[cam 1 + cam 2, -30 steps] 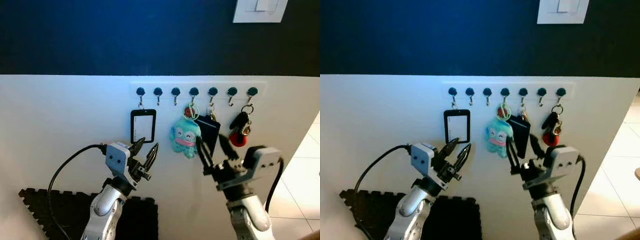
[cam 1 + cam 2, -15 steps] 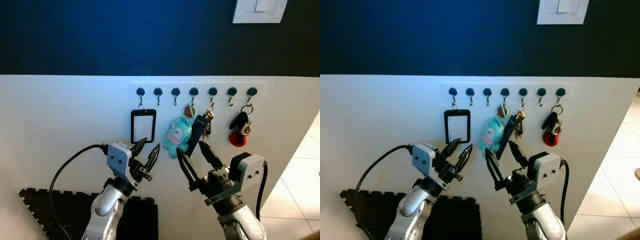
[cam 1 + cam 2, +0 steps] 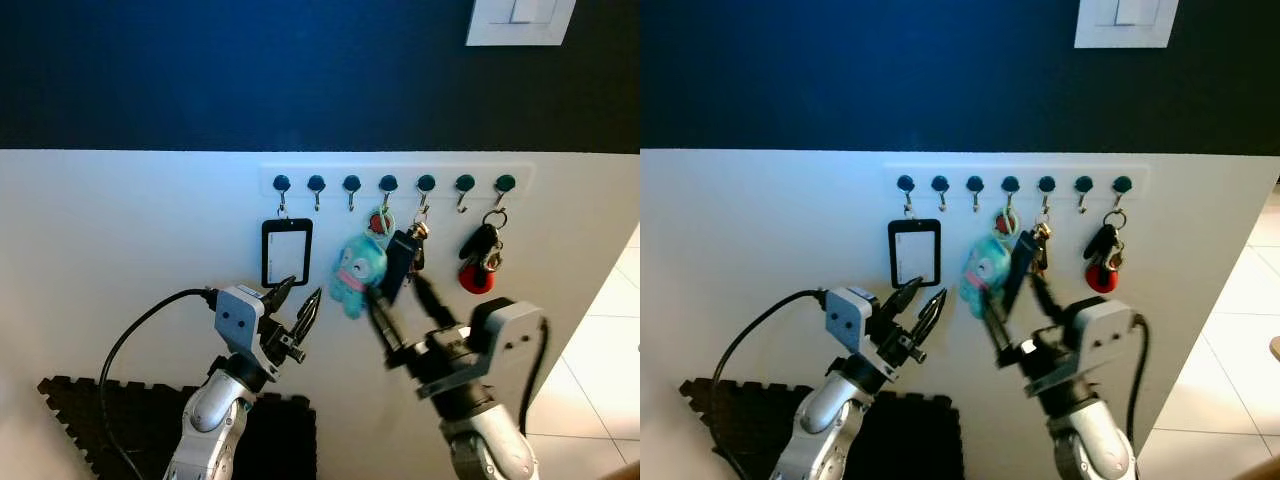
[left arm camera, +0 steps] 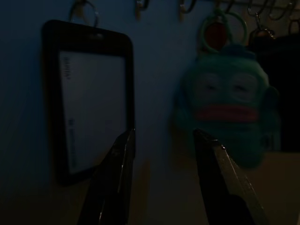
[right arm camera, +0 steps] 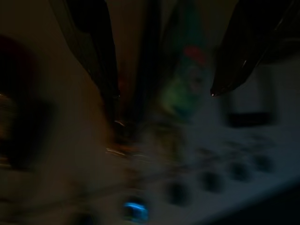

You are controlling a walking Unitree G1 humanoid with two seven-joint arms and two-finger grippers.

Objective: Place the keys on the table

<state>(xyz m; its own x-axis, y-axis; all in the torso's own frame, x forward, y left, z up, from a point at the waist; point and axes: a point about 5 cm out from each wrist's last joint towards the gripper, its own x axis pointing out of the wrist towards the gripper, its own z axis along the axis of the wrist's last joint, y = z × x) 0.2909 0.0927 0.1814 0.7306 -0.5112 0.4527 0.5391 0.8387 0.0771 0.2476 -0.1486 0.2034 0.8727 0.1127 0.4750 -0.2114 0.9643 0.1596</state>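
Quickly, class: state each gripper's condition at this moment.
Left gripper: open, holding nothing, below the badge holder.
Right gripper: open, fingers at the lower end of the dark card holder.

Both arms are showing rounded silver shells with darker joints where the segments meet. Each wrist is carrying a pale grey, box-shaped housing with small dark round fastener marks on its face, and a thick black cable is looping out from each housing and running back down along the arm. The left end effector (image 3: 292, 308) is ending in two long, tapering black fingers with glossy edges and small dark hardware at their base. The right end effector (image 3: 405, 305) is showing the same long black fingers, blurred here.
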